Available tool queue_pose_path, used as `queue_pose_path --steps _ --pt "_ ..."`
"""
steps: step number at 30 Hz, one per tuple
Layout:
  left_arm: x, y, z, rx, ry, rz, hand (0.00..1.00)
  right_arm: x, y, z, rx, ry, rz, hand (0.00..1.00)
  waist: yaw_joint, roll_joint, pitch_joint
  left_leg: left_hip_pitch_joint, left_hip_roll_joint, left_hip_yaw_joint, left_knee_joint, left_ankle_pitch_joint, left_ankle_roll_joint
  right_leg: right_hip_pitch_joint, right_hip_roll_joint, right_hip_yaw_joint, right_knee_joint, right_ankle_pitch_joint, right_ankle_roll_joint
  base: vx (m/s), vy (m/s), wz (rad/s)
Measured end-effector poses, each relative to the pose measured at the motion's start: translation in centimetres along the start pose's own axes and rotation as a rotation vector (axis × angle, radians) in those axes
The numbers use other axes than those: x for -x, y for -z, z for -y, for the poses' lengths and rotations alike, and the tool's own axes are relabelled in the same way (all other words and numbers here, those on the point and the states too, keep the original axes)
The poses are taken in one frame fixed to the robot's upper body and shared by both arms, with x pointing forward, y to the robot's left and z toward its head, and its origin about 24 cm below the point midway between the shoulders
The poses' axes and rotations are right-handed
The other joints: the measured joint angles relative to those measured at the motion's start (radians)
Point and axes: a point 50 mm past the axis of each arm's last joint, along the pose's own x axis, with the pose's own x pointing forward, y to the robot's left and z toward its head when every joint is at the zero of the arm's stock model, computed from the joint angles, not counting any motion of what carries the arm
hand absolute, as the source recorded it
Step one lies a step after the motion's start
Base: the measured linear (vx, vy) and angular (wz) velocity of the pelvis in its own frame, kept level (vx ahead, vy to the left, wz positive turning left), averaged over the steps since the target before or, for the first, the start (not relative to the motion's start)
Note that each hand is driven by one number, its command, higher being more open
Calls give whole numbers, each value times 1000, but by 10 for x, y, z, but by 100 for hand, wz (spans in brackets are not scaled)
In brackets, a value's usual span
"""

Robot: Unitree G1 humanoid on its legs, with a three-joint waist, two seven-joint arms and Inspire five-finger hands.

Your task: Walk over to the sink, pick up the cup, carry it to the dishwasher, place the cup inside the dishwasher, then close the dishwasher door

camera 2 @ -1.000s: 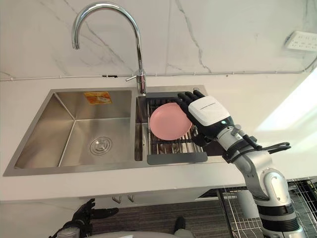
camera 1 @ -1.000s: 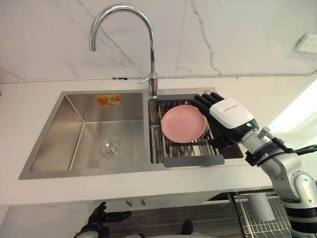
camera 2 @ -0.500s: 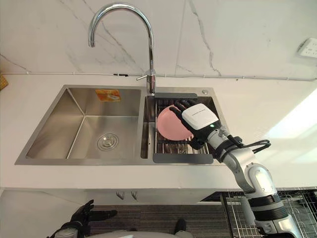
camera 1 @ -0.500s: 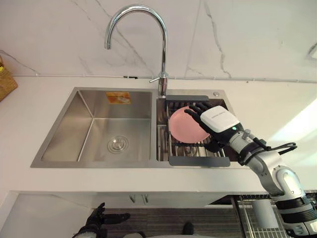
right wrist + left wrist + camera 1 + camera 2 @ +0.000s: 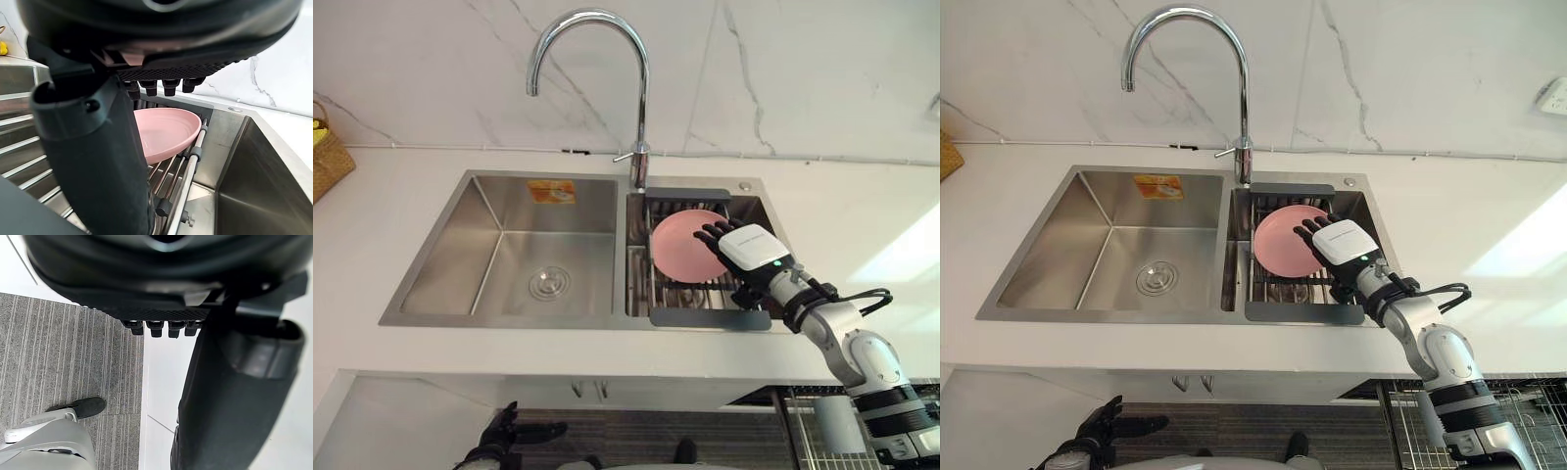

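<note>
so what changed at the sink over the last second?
The camera shifted, so the whole scene slid. Against the rack, the right hand moved down, its straight fingers now over the right rim of the pink plate. Nothing gripped or released. The plate rests in the rack as before; the left hand still hangs low, open.

One pink plate (image 5: 685,245), one rack (image 5: 708,318), one tap (image 5: 641,98), one two-basin sink (image 5: 431,315), one basket (image 5: 328,162) were counted.
</note>
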Motion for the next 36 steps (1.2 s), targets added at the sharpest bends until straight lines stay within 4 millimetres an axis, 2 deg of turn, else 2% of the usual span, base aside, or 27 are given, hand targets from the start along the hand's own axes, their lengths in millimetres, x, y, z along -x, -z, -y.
queue_pose_path --steps 5,20,24,25,32,36 --pt "1 2 -3 1 -4 -5 100 -1 -1 -4 35 11 -13 100 0 -9 8 7 -3 -1 -12 9 0 1 -2 -1 0 2 1 -27 13 1" --pt "2 8 -3 9 -10 -13 100 -7 2 -27 62 55 -89 100 3 -4 13 6 -5 -9 -13 12 1 5 -3 -9 0 2 1 -4 2 1" --pt "0 10 2 0 -11 -24 100 -9 4 -33 87 77 -137 100 4 0 29 6 -9 -24 -20 21 2 6 -7 -22 0 2 1 -31 12 10" --pt "0 10 2 1 -13 -25 100 -9 4 -34 94 79 -145 0 4 0 32 6 -10 -26 -25 24 2 6 -7 -24 0 2 1 -18 7 7" --pt "1 21 1 4 -48 -57 100 -15 -3 -44 134 87 -138 0 3 0 41 14 -10 -33 -27 28 1 18 -8 -31 0 2 1 -11 7 3" --pt "0 18 3 7 -55 -38 100 -18 -6 -41 134 156 -131 0 2 2 43 14 -10 -33 -34 35 -1 16 -8 -31 0 3 0 -28 11 0"
